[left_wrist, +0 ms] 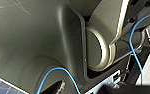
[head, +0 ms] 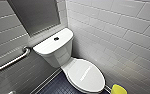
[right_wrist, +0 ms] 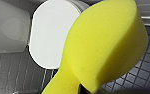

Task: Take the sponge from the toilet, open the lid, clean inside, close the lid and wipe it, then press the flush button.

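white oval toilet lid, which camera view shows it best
The head view: the white smooth oval lid lies closed on the white ceramic toilet, nearly its whole outline clear. In the right wrist view the bright yellow foam sponge covers part of it. The left wrist view faces the robot's own dark housing.

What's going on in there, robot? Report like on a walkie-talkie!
Right pincer gripping sponge, up beside the toilet. Lid down, shut. Flush button bare on tank top. Nothing blocking the lid.
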Robot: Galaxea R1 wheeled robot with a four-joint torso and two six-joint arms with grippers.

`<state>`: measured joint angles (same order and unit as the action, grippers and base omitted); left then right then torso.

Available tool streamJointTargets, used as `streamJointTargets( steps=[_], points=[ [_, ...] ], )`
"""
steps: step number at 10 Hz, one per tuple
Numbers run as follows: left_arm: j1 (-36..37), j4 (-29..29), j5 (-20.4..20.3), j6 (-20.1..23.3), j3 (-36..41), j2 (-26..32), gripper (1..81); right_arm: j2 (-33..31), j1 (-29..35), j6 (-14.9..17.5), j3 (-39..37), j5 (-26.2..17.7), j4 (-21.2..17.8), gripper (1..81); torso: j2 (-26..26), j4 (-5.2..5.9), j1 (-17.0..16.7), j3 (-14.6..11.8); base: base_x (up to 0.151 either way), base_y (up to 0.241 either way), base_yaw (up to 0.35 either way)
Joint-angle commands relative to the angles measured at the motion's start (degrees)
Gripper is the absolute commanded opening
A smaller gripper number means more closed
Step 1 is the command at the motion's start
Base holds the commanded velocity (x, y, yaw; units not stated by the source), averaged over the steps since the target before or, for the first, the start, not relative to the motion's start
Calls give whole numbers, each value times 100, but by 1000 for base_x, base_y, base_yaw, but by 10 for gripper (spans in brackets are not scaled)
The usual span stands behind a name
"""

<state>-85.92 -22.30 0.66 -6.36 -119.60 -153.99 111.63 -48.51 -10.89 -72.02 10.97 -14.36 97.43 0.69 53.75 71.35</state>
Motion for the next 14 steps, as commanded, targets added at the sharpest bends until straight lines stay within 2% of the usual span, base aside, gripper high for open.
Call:
streamJointTargets(
  steps=[1, 3, 5, 9, 11, 14],
  points=[
    [-132, 50, 418, -23, 60, 79, 811, -79, 1117, -62, -370, -444, -181, 10, 0, 0, 0, 0, 0, 0, 0],
    [-140, 50, 400, -40, 51, 61, 811, 598, 1909, -159, -917, -1368, -382, 10, 0, 0, 0, 2, 0, 0, 0],
    [-140, 50, 382, -40, 42, 17, 811, 1284, 2305, -195, -1444, -1729, -489, 10, -2, 0, 0, 2, 0, 0, 0],
    [-140, 50, 382, -40, 24, -1, 811, 2771, 2533, -177, -2640, -1923, -322, 10, -2, 0, 0, 4, 0, 0, 0],
    [-140, 50, 382, -40, -45, -79, 811, 3551, 2884, -177, -3420, -2318, -234, 10, -2, 0, 0, 4, 0, 0, 0],
    [-140, 59, 391, -49, -204, -185, 811, 4254, 3272, -177, -4158, -2293, -103, 10, -5, 0, 2, 4, 0, 0, 0]
  ],
)
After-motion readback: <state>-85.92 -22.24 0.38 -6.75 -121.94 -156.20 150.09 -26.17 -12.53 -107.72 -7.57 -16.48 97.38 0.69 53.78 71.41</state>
